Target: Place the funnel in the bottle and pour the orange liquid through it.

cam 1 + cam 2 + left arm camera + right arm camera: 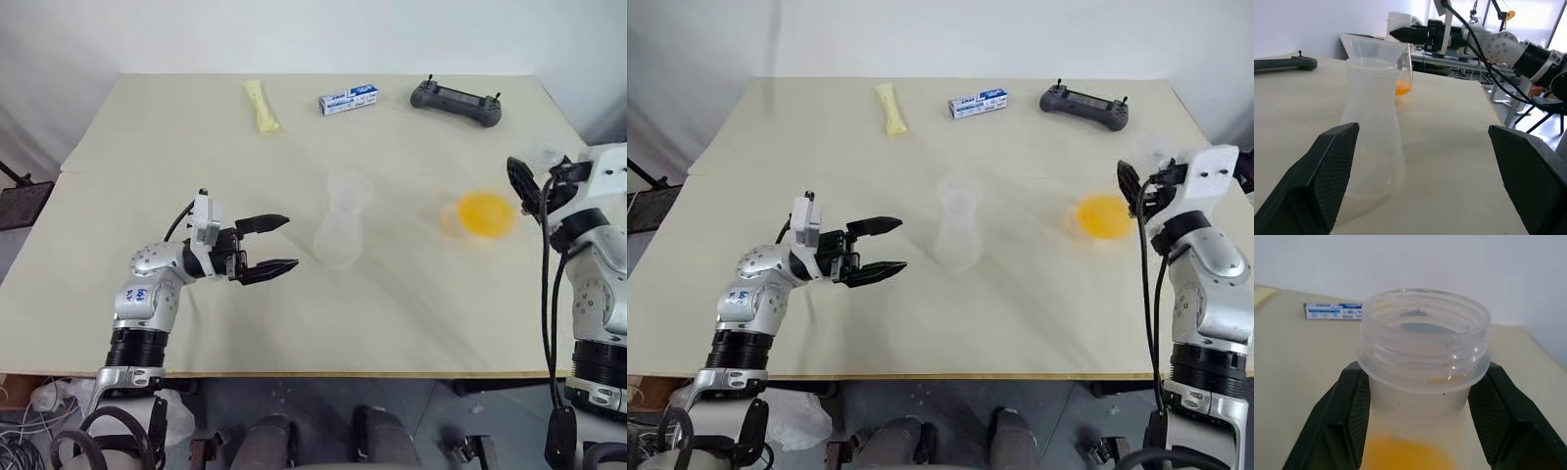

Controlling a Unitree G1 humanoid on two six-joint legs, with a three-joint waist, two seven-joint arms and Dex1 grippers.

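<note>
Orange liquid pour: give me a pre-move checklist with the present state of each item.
1. Funnel seated in the bottle mouth: ok.
2. Right claw shut on the flask neck: ok.
3. Orange liquid inside the flask, none spilled on the table: ok.
4. Left claw open beside the bottle, not steadying it: not ok.
5. Flask mouth uncapped: ok.
6. Funnel stem clear: cannot tell.
</note>
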